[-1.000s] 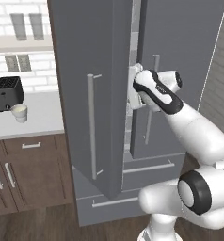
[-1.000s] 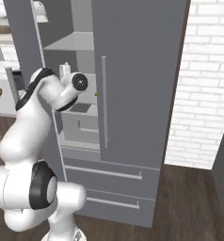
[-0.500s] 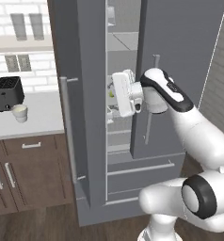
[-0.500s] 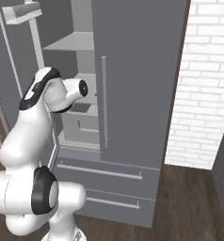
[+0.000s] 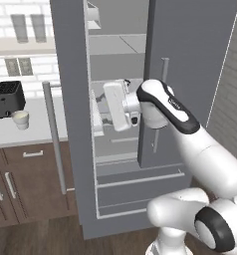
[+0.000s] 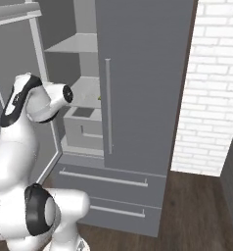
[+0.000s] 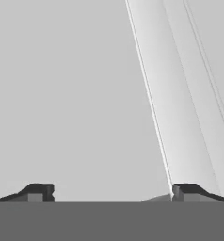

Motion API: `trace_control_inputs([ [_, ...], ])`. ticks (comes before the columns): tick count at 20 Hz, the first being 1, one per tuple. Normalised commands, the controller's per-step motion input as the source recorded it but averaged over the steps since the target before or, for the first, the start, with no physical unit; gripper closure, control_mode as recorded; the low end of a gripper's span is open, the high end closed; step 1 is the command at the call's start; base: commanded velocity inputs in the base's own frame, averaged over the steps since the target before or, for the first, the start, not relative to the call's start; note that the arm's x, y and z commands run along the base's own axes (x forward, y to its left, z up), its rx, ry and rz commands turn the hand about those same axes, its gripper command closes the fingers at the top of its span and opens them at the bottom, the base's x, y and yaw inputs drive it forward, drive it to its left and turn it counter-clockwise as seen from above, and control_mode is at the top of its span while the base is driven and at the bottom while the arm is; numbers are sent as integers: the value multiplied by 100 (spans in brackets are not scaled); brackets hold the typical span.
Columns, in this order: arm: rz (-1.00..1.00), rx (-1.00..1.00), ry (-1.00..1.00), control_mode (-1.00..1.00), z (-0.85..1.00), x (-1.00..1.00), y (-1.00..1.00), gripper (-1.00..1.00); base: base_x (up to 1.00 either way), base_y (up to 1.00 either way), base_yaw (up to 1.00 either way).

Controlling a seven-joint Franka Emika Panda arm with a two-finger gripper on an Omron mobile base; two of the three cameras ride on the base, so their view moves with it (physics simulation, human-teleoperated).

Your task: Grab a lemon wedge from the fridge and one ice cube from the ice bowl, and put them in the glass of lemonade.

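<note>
Tool jaws stand wide apart with nothing between them, the two dark fingertips at the bottom of the hand view spread to either side of a plain grey surface and a pale slanting edge. In the left base view the tool sits inside the opened left half of the fridge, at the height of the middle shelf, its white hand pointing leftward toward the inner face of the swung-out door. The lemon wedge appears in the right base view only as a tiny yellow-green speck at the shelf's right end, just beside the edge of the closed right door; its long axis is too small to judge. The relation that matters seems to be this: the wedge lies deeper in and off to the side of the tool, near the centre divide, while the tool faces the other way, so the hand would likely need to turn toward the back of the shelf. Space there looks tight, with a white drawer just below and another shelf above. On the counter well to the left, the glass of lemonade stands just in front of the black toaster, above brown wooden cabinets. White brick wall and dark wood floor flank the fridge on the right.
</note>
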Motion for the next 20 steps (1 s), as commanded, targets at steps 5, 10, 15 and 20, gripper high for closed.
trace_control_inputs([
  [5,2,-7,-11,-100,15,-45,21,-100,0,0,0],
  [10,-5,-8,-19,-100,59,-36,-78,-100,0,0,0],
  [15,-1,-19,-12,-100,25,-59,-100,-100,0,0,0],
  [20,-5,-42,-5,-100,-16,-39,-100,-100,0,0,0],
])
